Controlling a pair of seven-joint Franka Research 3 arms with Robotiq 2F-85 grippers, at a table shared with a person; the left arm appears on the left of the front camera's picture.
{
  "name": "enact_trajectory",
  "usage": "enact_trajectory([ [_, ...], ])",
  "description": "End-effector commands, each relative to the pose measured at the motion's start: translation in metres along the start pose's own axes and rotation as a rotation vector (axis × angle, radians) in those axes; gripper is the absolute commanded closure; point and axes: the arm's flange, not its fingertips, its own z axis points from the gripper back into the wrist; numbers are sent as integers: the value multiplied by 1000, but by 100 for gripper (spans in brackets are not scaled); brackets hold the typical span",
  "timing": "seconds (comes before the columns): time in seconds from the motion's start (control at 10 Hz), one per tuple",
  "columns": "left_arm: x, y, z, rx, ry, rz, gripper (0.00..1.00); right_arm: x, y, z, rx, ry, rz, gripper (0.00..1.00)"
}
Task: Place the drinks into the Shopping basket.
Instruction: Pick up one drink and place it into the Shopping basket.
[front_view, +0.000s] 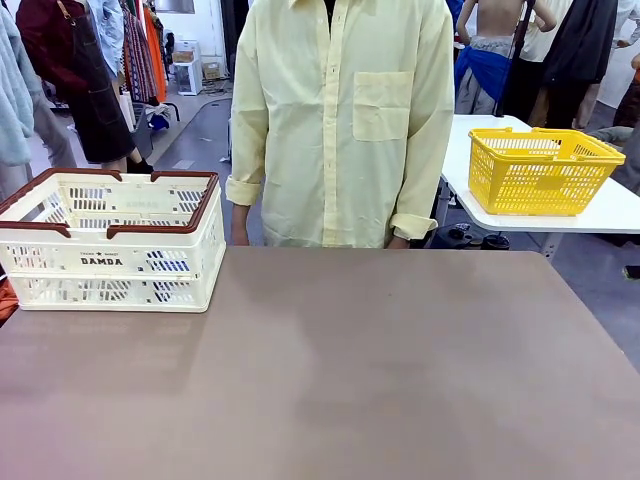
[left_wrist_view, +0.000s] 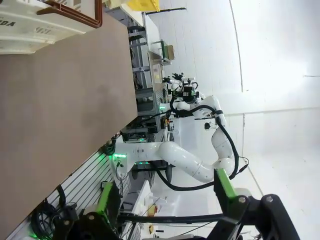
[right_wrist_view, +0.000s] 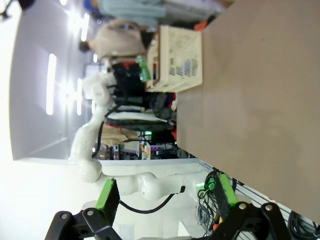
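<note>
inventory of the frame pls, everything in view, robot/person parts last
Shopping basket: 1, cream-white with red-brown rim handles, far-left of table.
Table: 1, brown.
Yellow basket: 1, yellow, on white side table at far right.
Blue item: seen through the Shopping basket's slots, cannot identify.
Person: 1, pale yellow shirt, standing at far edge.
Left gripper: black, green pads, open, off the table.
Right gripper: same, open, off the table.

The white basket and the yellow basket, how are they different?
The white basket has dark red-brown handles and "DAMDA" on its side; the yellow basket is yellow all over. The white basket sits on the brown table, the yellow basket on a white table farther back. Both are slotted plastic.
</note>
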Motion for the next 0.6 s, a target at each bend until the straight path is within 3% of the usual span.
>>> enact_trajectory([
  [0.0, -1, -4, 0, -19, -1, 8, 0, -1, 2, 1, -4, 4, 5, 0],
  [0.5, -1, -4, 0, -19, -1, 8, 0, -1, 2, 1, -4, 4, 5, 0],
])
